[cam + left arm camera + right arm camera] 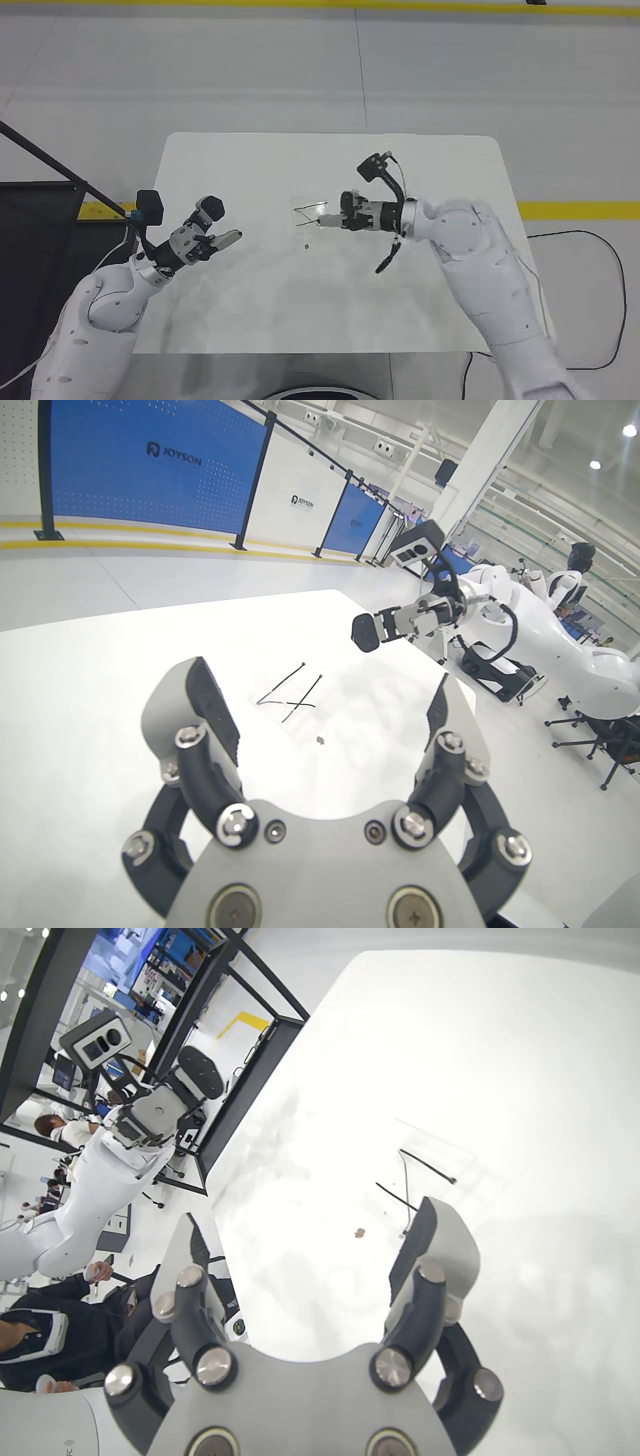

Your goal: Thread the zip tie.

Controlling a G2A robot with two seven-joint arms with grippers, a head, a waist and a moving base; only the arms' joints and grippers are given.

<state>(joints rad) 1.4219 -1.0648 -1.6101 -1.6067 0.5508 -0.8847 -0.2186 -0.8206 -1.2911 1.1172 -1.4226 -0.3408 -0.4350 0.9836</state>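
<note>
While both grippers stand with fingers spread apart and hold nothing, two thin black zip ties lie crossed and flat on the white table, near the centre of the top view. The right gripper, entering from the right of that frame, has its fingertips just beside the ties' right-hand ends. The left wrist view shows this gripper raised clear of the table surface on the far side of the ties, not touching them. In the right wrist view the ties lie close to one of its fingers, whose dark pad hides the end of one strand; no strand lies between the two pads. The left gripper, at the lower left of the top view, is well apart from the ties. A small brown speck rests on the table just below the ties in the top view.
</note>
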